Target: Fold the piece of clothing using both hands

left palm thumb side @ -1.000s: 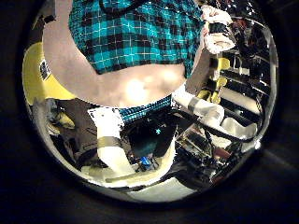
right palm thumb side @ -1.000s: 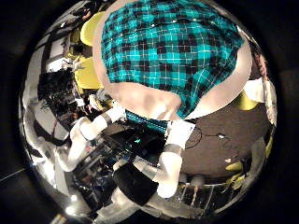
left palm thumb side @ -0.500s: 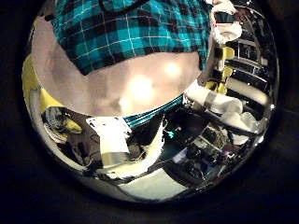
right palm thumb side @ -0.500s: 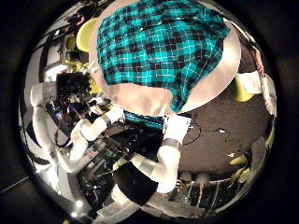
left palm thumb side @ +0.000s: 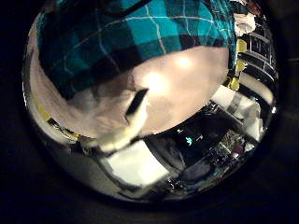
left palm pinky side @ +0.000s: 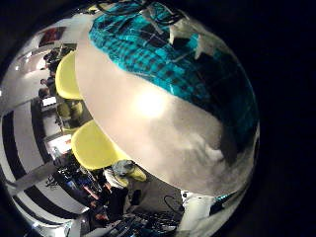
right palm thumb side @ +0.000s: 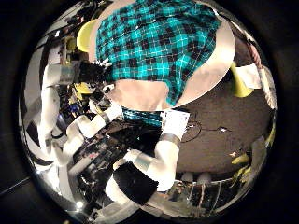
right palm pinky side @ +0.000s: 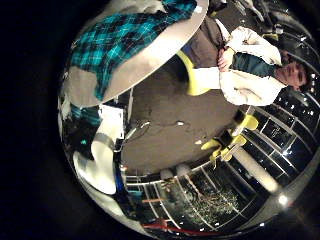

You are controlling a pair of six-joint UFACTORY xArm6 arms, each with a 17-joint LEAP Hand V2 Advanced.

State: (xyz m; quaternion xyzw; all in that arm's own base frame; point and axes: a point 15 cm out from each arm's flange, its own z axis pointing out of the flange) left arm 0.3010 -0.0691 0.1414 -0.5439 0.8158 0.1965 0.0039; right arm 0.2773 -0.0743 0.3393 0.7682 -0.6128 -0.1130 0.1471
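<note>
A checked garment lies spread on a round pale table. In the right thumb side palm view white parts of my arms show at the table's edge, with a strip of the checked cloth between them. My left hand is at the table's edge beside the garment there. In the left thumb side palm view the garment fills much of the picture, close over the table, and part of my left hand shows. The garment also shows in the left little finger side view and the right little finger side view.
Yellow chairs stand round the table. Another yellow chair stands on the dark floor beyond the table's rim. Cluttered equipment lies below the table's edge.
The left thumb side camera has moved closer over the table and garment; the cloth strip seen below the table's edge earlier no longer shows. My left hand has come in beside the garment.
</note>
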